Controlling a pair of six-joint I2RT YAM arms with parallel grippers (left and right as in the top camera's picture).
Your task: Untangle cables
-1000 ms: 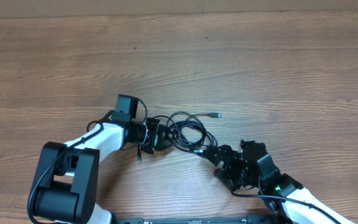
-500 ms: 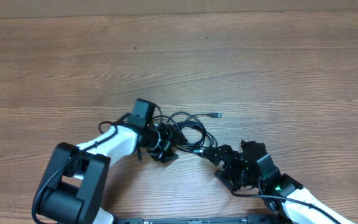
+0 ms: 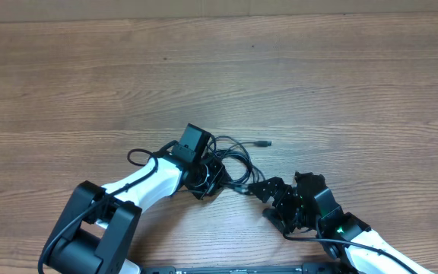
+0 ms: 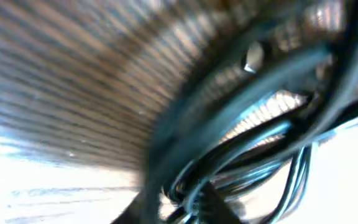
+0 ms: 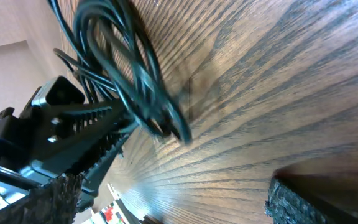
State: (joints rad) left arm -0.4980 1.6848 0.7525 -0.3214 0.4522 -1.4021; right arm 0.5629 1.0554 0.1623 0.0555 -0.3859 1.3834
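The cables lie as a tangle of thin black loops mid-table, with one silver-tipped plug sticking out to the right. My left gripper is pushed into the tangle's left side. In the blurred left wrist view, cable strands run between its nearly closed fingertips, so the left gripper is shut on the cables. My right gripper stands open just to the lower right of the tangle. In the right wrist view the right gripper holds nothing, and the cable loops lie ahead of it.
The wooden table stretches wide behind and to both sides of the tangle. The left arm's own thick black cable loops beside its wrist. The left gripper's serrated body sits close in front of the right fingers.
My left gripper has slid rightward into the cable tangle and its jaws have closed down. The loops shifted slightly. The right arm has stayed still and open.
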